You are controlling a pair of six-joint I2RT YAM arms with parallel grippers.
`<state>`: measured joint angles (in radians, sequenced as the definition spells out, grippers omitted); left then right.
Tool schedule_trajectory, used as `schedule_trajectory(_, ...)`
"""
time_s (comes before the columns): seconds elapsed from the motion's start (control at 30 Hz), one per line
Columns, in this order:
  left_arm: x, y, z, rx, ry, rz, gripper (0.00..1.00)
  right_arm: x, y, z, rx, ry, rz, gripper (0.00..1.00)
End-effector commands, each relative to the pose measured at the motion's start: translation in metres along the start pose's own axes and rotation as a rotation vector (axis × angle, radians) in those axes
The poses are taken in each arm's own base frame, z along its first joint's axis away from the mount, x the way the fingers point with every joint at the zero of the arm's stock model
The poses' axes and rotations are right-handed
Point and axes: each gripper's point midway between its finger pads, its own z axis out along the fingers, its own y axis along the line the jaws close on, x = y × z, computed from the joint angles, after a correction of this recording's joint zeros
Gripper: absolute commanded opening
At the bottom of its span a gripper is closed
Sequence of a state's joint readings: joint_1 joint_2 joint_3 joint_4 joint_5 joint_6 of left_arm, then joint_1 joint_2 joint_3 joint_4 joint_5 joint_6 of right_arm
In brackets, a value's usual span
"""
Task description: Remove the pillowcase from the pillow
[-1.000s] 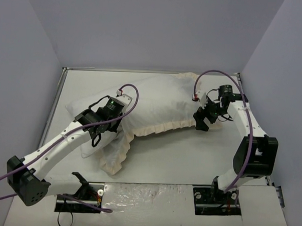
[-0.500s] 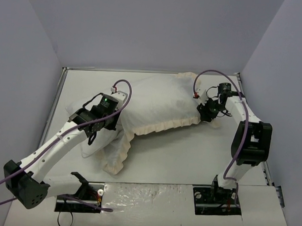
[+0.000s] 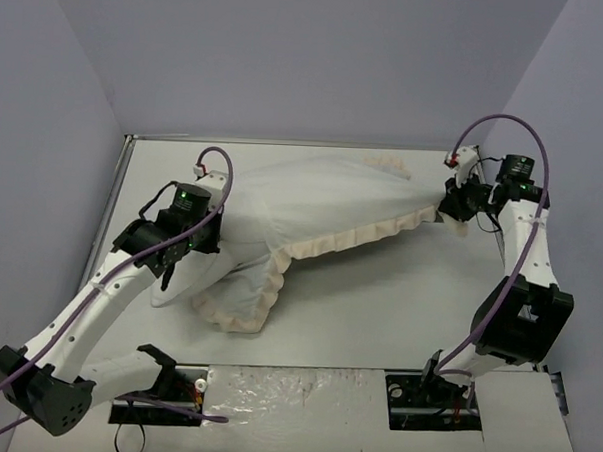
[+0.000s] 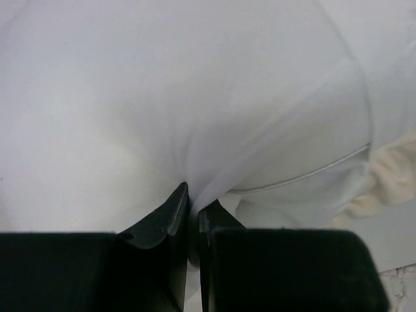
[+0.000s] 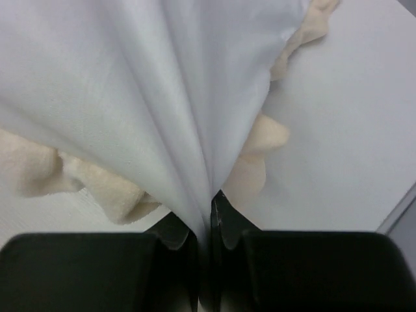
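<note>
pillowcase [image 3: 353, 203] in right fingers [image 5: 223, 227], pillow [image 3: 172, 285] in left fingers [image 4: 170, 211].

**Pillowcase pulled long across the table, pillow at its 9 o'clock end**

The pillowcase [image 3: 333, 197] lies white face up on the table [image 3: 378, 309]. It is stretched into a long taper from 9 o'clock towards 3 o'clock. Its cream frill [image 3: 351, 235] runs along the 6 o'clock edge and bunches in a loop near 7 o'clock. The 3 o'clock corner is gathered into tight folds and pinched between the closed fingers of the right claw [image 5: 211, 207]. The pillow [image 3: 174, 286], plain smooth white, pokes out at about 8 o'clock, its cloth nipped in the closed left claw [image 4: 193, 203].
</note>
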<state>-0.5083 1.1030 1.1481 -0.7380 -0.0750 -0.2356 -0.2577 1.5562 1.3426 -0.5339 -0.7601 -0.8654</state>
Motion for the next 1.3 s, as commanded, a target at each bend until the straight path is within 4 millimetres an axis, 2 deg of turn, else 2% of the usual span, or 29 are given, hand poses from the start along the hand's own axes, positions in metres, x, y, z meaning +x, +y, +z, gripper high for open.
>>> schedule_trajectory(0.0,-0.023,0.016,-0.016,-0.02,-0.115,-0.106,0.02,0.004,-0.028,-0.028,0.072,-0.048,0.088,0.0)
schedule_trajectory(0.03,-0.023,0.024,-0.017,-0.024,-0.117,-0.134,0.02,0.017,-0.039,-0.036,0.102,-0.038,0.117,0.0)
schedule_trajectory(0.2,-0.017,0.048,-0.018,-0.068,-0.114,-0.207,0.02,0.074,-0.058,-0.045,0.169,0.051,0.19,0.0)
schedule_trajectory(0.33,-0.018,0.053,-0.019,-0.051,-0.135,-0.254,0.02,0.112,-0.071,-0.056,0.236,0.109,0.253,0.0)
schedule_trajectory(0.43,-0.018,0.049,-0.017,-0.028,-0.14,-0.275,0.02,0.124,-0.07,-0.057,0.235,0.123,0.277,0.0)
schedule_trajectory(0.5,-0.023,0.036,-0.016,0.044,-0.166,-0.289,0.02,0.124,-0.06,-0.056,0.206,0.114,0.27,0.0)
schedule_trajectory(0.53,-0.028,0.028,-0.017,0.092,-0.182,-0.312,0.02,0.117,-0.052,-0.054,0.155,0.085,0.206,0.0)
schedule_trajectory(0.57,-0.031,0.009,-0.02,0.198,-0.187,-0.318,0.02,0.114,-0.031,-0.051,0.076,0.096,0.205,0.12)
schedule_trajectory(0.6,-0.043,0.0,-0.026,0.256,-0.235,-0.324,0.05,0.107,-0.025,-0.052,0.045,0.088,0.175,0.21)
schedule_trajectory(0.63,-0.049,-0.007,-0.031,0.3,-0.246,-0.369,0.11,0.094,-0.013,-0.052,0.012,0.069,0.146,0.35)
schedule_trajectory(0.67,-0.055,-0.015,-0.038,0.348,-0.261,-0.384,0.23,0.087,-0.01,-0.053,0.012,0.058,0.136,0.4)
schedule_trajectory(0.7,-0.062,-0.016,-0.047,0.359,-0.297,-0.403,0.51,0.08,-0.008,-0.053,0.015,0.05,0.123,0.44)
schedule_trajectory(0.73,-0.074,-0.015,-0.059,0.36,-0.335,-0.437,0.63,0.07,-0.008,-0.056,0.028,0.043,0.105,0.5)
schedule_trajectory(0.8,-0.086,-0.007,-0.075,0.322,-0.396,-0.471,0.81,0.051,-0.008,-0.057,0.044,0.03,0.119,0.52)
schedule_trajectory(0.83,-0.095,-0.005,-0.084,0.318,-0.429,-0.495,0.9,0.038,-0.015,-0.062,0.062,0.011,0.121,0.54)
schedule_trajectory(0.93,-0.109,0.001,-0.092,0.303,-0.476,-0.54,0.97,0.017,-0.027,-0.062,0.07,-0.032,0.209,0.55)
schedule_trajectory(1.0,-0.109,0.007,-0.083,0.264,-0.457,-0.589,0.97,0.01,-0.03,-0.054,0.058,-0.051,0.293,0.55)
schedule_trajectory(1.07,-0.104,0.026,-0.07,0.15,-0.44,-0.67,0.95,0.004,-0.036,-0.043,0.049,-0.065,0.348,0.56)
schedule_trajectory(1.1,-0.095,0.034,-0.058,0.092,-0.396,-0.695,0.94,0.001,-0.033,-0.037,0.038,-0.065,0.429,0.56)
schedule_trajectory(1.13,-0.092,0.049,-0.052,0.013,-0.397,-0.736,0.94,-0.004,-0.036,-0.025,0.036,-0.072,0.456,0.58)
schedule_trajectory(1.2,-0.087,0.064,-0.039,-0.077,-0.359,-0.784,0.94,-0.009,-0.035,-0.012,0.035,-0.074,0.542,0.64)
schedule_trajectory(1.23,-0.086,0.074,-0.035,-0.119,-0.353,-0.83,0.94,-0.016,-0.03,-0.003,0.032,-0.082,0.647,0.75)
schedule_trajectory(1.27,-0.08,0.084,-0.025,-0.18,-0.317,-0.852,0.94,-0.02,-0.039,0.006,0.074,-0.12,0.672,0.82)
